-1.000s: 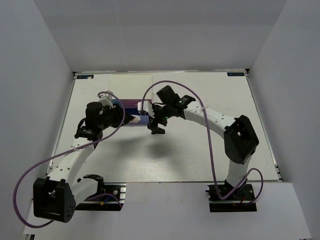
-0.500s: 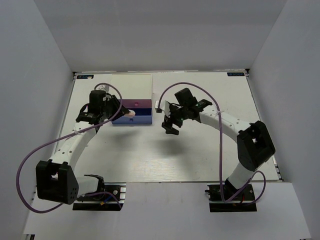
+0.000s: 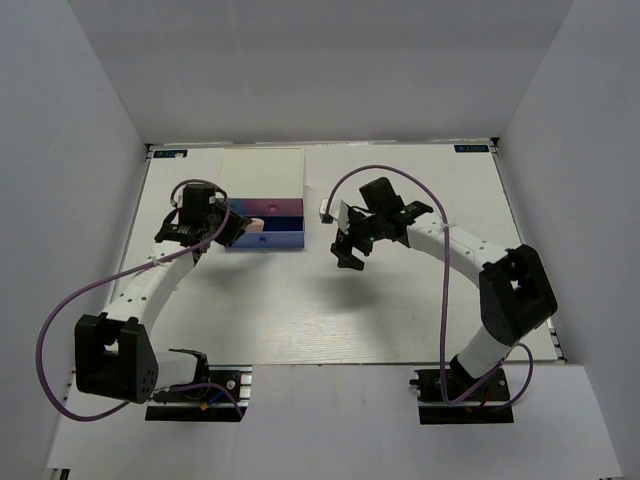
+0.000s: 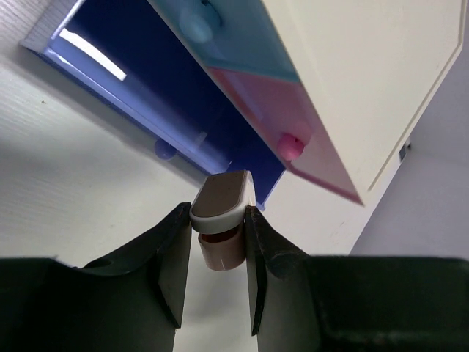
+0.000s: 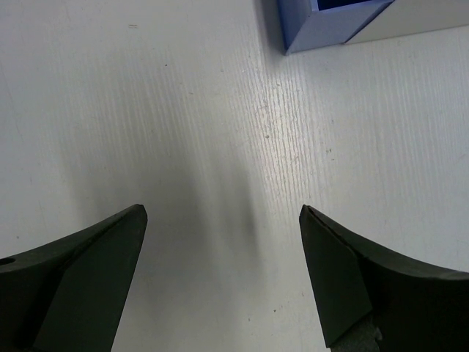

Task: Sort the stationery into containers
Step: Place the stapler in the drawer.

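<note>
Left wrist, left claw (image 4: 218, 236) half-hiding tan block (image 4: 220, 202)

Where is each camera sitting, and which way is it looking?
Top external: above and behind the arms, looking down at the table; both arms show, bases nearest.
Left wrist: on the left arm, facing the box past the left gripper, shut on the tan block.
Right wrist: on the right arm, facing down at the table, with the right gripper open.
Shared: all three show the open dark blue drawer.
</note>
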`<state>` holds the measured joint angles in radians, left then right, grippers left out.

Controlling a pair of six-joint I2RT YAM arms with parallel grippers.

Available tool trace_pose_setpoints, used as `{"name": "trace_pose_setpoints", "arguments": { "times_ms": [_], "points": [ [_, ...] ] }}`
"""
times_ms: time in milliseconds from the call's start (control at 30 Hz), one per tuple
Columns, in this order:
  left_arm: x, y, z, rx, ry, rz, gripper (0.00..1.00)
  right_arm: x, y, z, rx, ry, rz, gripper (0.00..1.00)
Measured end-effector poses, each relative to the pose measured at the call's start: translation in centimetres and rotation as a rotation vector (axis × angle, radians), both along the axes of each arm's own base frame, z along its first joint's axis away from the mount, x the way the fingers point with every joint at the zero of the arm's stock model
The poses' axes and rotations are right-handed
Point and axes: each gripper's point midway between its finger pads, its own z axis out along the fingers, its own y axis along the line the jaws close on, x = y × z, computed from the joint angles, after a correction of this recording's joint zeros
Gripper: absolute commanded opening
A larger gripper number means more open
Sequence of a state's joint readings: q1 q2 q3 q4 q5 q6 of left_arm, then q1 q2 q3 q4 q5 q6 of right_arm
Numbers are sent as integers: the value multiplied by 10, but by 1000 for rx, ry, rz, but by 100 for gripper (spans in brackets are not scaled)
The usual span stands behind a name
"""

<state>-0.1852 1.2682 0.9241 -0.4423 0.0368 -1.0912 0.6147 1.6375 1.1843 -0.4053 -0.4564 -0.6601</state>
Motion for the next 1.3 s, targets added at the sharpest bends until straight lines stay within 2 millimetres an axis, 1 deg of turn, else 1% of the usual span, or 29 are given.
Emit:
{"name": "trace_pose_setpoints", "arguments": {
  "times_ms": [167,400,700,867,967,1000,1067,1100,1167,1200,1300],
  "points": [
    [5,4,-2,-47,20,100,0,0,-3,1,6,-1,-6,90],
    [11,6,-24,-82,96,189,0,-1,-4,1,13,4,-5,90],
    [21,6,-26,-112,79,242,0,0,-5,1,15,6,-8,90],
    [22,7,-37,-107,101,256,0,0,-5,1,15,6,-9,90],
    [23,6,-42,-108,112,261,23,0,-5,1,16,7,-8,90],
    [24,6,-43,-108,113,261,35,0,-5,1,16,7,-7,90],
    [25,6,-44,-110,112,263,42,0,-5,1,17,7,-6,90],
    [25,6,-43,-110,112,262,48,0,-5,1,17,6,-6,90],
    [25,6,-43,-110,111,263,52,0,-5,1,17,6,-5,90],
    [25,6,-43,-110,111,262,59,0,-5,1,18,7,-4,90],
    [25,6,-43,-113,109,264,65,0,-5,2,19,7,-4,90]
  ]
}}
